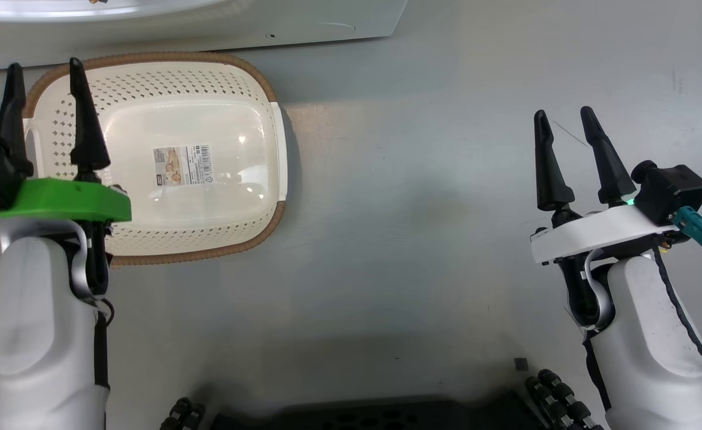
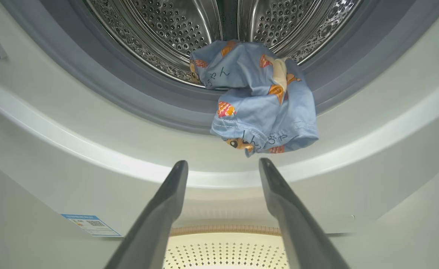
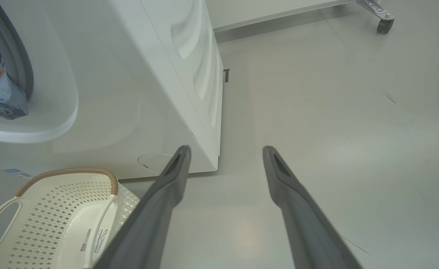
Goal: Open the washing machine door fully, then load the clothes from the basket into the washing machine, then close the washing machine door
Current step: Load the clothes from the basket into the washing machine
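Left gripper fingers spread, empty, over cream perforated plastic basket; right gripper fingers spread, empty, over bare floor. We find basket bare. Light blue cartoon-print clothes hang over grey gasket of white front-loading washing machine, half out. We judge left: push in, shut door.

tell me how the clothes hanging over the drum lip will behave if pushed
Probably floppy: the clothes sag crumpled over the gasket, so a push would likely fold them, not slide them whole. Likely light, being thin fabric. The hanging part may slip back out.
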Robot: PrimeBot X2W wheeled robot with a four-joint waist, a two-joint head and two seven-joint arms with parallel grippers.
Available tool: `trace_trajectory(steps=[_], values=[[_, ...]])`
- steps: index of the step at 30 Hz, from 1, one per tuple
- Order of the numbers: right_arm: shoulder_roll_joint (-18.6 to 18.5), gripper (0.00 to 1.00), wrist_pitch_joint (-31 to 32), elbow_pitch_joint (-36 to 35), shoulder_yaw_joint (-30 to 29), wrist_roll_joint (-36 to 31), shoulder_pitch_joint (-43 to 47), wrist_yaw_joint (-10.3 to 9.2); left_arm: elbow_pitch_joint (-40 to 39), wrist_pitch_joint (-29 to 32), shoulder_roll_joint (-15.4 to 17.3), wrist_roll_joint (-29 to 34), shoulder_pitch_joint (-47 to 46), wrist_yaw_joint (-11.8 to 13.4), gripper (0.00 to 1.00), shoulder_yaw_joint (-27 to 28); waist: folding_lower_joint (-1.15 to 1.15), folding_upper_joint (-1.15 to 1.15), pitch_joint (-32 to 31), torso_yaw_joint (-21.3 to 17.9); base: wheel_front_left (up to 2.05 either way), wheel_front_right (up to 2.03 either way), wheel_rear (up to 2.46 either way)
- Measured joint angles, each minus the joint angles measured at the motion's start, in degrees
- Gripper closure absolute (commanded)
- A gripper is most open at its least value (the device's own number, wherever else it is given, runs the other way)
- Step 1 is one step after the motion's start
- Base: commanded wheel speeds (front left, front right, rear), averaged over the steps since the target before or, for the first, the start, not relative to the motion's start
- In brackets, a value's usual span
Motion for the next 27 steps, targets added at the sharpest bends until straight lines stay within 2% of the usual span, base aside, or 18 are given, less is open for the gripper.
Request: trace_trajectory(steps=[8, 16, 27], values=[[0.0, 0.0, 0.0, 0.03, -0.02, -0.02, 0.0, 0.0, -0.48, 0.0, -0.16, 0.25, 5.6, -0.01, 0.0, -0.16, 0.0, 0.0, -0.1, 0.23, 0.0, 0.0, 0.0], [0.0, 0.0, 0.0, 0.07, -0.15, -0.08, 0.01, 0.0, -0.98, 0.0, -1.51, 0.24, 8.45, -0.07, 0.0, -0.33, 0.0, 0.0, -0.14, 0.35, 0.0, 0.0, 0.0], [-0.01, 0.0, 0.0, 0.08, -0.19, -0.53, 0.01, 0.0, -1.38, 0.0, -1.66, 0.22, 10.18, -0.08, 0.0, -0.16, 0.0, 0.0, -0.18, 0.73, 0.0, 0.0, 0.0]])
